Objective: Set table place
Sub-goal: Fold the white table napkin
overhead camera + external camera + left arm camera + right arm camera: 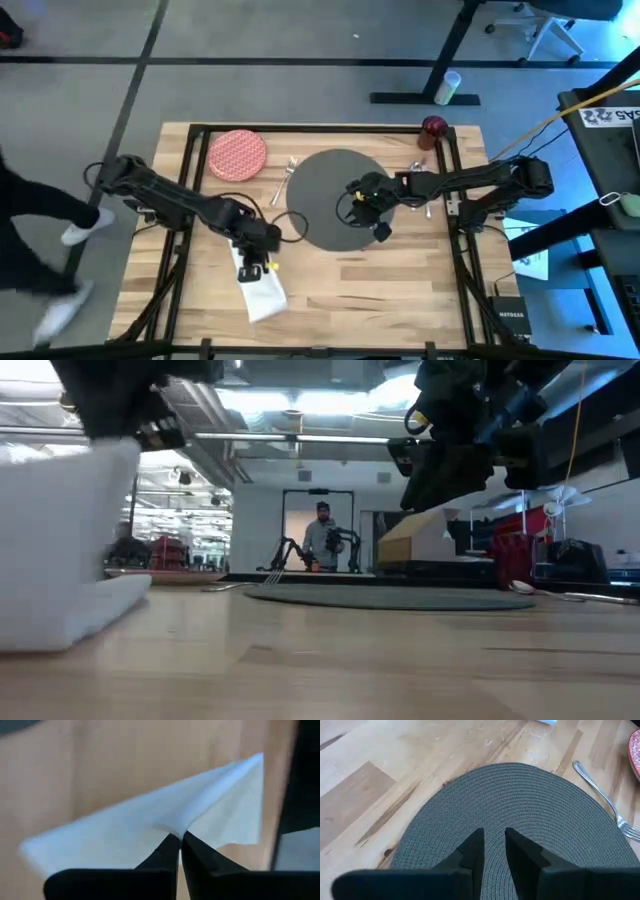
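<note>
Low in the high view's frame, nearest the front edge of the tabletop (330, 290), the white napkin (262, 290) lay left of centre, and the left pincer (262, 262) had its tips pinched tight on a raised fold of it, as its own wrist view showed; the napkin was not yet in its place beside the mat. At the middle of the frame the dark grey mat (325, 195) was already laid flat, though bare, and the right pincer (372, 208) hung over its right part with the fingers only a little apart and nothing between them. Just past the mat's upper left edge lay the fork (284, 180), with more cutlery, too small to tell apart, just beyond the mat on the right. Farthest off, the red patterned plate (237, 155) sat at upper left and the dark red cup (434, 127) at upper right, both unplaced. By my judgement only the mat was done; plate, napkin, cutlery and cup remained
</note>
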Controlling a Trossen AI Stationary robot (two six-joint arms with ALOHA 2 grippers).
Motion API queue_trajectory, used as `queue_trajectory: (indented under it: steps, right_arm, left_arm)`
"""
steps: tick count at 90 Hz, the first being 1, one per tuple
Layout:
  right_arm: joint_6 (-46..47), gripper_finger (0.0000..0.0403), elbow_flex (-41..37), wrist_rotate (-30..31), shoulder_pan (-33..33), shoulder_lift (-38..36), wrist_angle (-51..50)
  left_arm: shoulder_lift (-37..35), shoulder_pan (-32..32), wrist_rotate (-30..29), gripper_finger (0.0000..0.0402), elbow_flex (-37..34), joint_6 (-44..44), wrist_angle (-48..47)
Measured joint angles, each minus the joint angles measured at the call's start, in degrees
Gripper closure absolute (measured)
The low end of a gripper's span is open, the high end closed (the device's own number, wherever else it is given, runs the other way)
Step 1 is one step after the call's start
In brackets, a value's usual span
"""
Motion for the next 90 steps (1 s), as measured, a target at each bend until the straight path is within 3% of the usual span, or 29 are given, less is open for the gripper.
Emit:
queue_trajectory:
  steps: [56, 90]
  right_arm:
    - [0.0, 0.0338, 0.0, 0.0, 0.0, 0.0, 0.0]
    - [0.0, 0.0338, 0.0, 0.1, 0.0, 0.0, -0.1]
  left_arm:
    - [-0.1, 8.5, -3.6, 0.0401, 0.0, 0.8, -14.6]
    - [0.1, 11.6, -3.9, 0.0401, 0.0, 0.3, -15.0]
